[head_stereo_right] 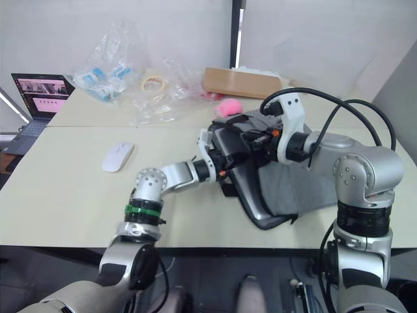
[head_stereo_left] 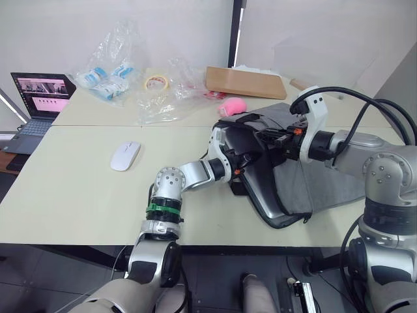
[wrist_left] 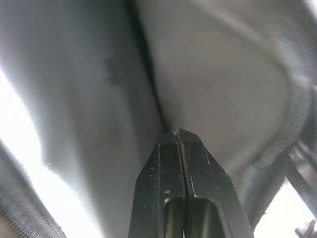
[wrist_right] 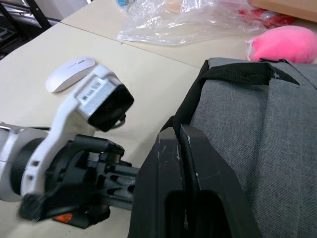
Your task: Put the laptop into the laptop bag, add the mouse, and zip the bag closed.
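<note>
The grey laptop bag (head_stereo_left: 306, 182) lies at the table's right, its mouth facing left. The silver laptop (head_stereo_left: 260, 203) sits partly inside, one long edge showing along the open side. My left gripper (wrist_left: 177, 134) reaches into the bag's mouth (head_stereo_left: 242, 166), fingers shut, with their tips against a grey inner surface. My right gripper (wrist_right: 177, 130) comes from the right, over the bag. It is shut on the black edging of the upper flap (head_stereo_left: 262, 138), below a black strap handle (wrist_right: 237, 73). The white mouse (head_stereo_left: 125, 156) rests alone on the table to the left.
A pink fuzzy object (head_stereo_left: 231, 105) lies just behind the bag. Farther back are a wooden board (head_stereo_left: 245, 82), crumpled plastic bags (head_stereo_left: 111, 73) and a tape roll (head_stereo_left: 155, 82). A small dark laptop (head_stereo_left: 40, 98) stands at the far left.
</note>
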Available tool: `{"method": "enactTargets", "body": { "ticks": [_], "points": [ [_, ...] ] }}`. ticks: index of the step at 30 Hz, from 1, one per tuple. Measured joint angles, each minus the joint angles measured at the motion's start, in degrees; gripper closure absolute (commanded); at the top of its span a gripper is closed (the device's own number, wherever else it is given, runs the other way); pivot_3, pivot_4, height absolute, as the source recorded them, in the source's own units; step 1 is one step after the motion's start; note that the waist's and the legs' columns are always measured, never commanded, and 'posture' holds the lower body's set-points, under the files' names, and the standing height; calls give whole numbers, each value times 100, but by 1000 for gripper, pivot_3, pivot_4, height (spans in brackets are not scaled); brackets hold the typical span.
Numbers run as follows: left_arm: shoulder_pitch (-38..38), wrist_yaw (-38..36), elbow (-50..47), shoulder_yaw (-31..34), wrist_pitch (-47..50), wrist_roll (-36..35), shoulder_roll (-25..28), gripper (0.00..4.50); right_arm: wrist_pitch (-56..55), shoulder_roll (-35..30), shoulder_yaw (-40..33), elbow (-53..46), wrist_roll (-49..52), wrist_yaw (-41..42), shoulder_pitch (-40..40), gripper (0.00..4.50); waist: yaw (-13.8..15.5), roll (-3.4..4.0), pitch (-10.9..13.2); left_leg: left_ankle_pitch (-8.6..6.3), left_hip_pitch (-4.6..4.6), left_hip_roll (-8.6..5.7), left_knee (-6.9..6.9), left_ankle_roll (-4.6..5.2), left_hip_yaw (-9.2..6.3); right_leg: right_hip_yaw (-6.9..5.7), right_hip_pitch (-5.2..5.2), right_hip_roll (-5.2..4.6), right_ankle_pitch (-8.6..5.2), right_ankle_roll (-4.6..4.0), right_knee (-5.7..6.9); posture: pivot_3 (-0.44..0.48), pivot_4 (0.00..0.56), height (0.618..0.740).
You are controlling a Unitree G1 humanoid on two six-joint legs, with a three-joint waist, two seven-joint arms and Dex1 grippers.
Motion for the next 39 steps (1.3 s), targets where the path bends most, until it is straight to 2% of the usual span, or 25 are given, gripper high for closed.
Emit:
{"method": "enactTargets", "body": {
  "ticks": [4,5,7,9,13,15,18,23,26,31,33,36,37,39],
  "points": [
    [90,-1155,-711,-639,-679,882,977,4490,-132,-7,44,15,-20,80,30,4500,-66,2,-1,0,6,1,-9,0,-1,1,-2,4,0,0,2,0,150,740],
    [84,-1419,-720,-702,-889,1110,1254,4242,-191,-9,57,36,-50,107,38,4500,-72,2,-1,0,7,1,-9,0,-1,1,-2,4,0,0,4,0,150,740],
    [3,-1725,-501,-624,-1407,1494,1540,3708,-274,-24,83,113,-108,137,56,4500,-67,2,-1,0,3,1,-5,0,-1,0,-2,3,0,0,0,0,150,740],
    [-108,-1951,-240,-501,-1823,1773,1701,2985,-335,-22,177,177,-149,162,59,4500,-21,1,-1,0,-1,1,-2,0,-2,-1,-2,2,0,0,-6,0,150,740],
    [-143,-2431,-106,-649,-2287,2313,2016,1680,-433,-22,253,234,-208,246,60,4500,-13,2,-1,-1,-1,0,-3,1,-2,-2,-2,2,2,4,-6,0,150,740],
    [-29,-2623,-242,-711,-2378,2509,2264,993,-511,-18,290,257,-216,306,56,4500,-41,2,-1,-1,0,0,-6,2,-3,-3,-4,2,3,5,-5,0,150,740],
    [540,-2864,-894,-680,-2342,2674,2936,21,-661,-22,362,335,-254,396,72,4500,-179,2,-1,-1,3,1,-19,2,-8,-1,-18,3,3,6,2,0,150,740],
    [2042,-3014,-2412,-203,-1868,2547,3821,21,-842,-32,474,432,-344,550,112,4500,-209,2,-1,-1,1,2,-28,2,-13,0,-30,3,2,7,10,0,150,740],
    [3153,-3067,-3150,559,-2075,2492,4037,21,-995,1,530,533,-414,629,126,4500,-172,2,0,-2,2,2,-29,3,-11,0,-30,3,2,7,8,0,150,740],
    [4731,-3395,-3600,1713,-2086,2360,4694,21,-1320,48,691,714,-561,811,250,4500,-147,2,1,-8,2,3,-30,13,-12,0,-29,6,2,7,12,0,150,740],
    [5073,-3416,-3615,2217,-2137,2360,4778,21,-1459,32,782,754,-661,913,314,4500,-117,2,1,-9,2,3,-28,16,-12,-1,-27,6,1,7,10,0,150,740],
    [5335,-3523,-3501,2674,-2174,2346,4894,0,-1880,-114,1007,732,-861,1182,462,3792,-104,2,1,-10,4,3,-29,17,-12,-4,-24,6,1,7,10,0,150,740],
    [5465,-3590,-3125,3012,-2266,2392,5064,0,-2142,-221,1018,714,-876,1488,617,3462,-119,2,1,-10,5,3,-33,18,-12,-4,-26,8,1,7,9,0,150,740],
    [5489,-3514,-2808,3276,-2281,2536,5204,0,-2311,-370,992,710,-868,1748,724,2779,-129,2,1,-11,7,3,-35,19,-11,-4,-26,8,1,7,9,0,150,740]
  ]
}}
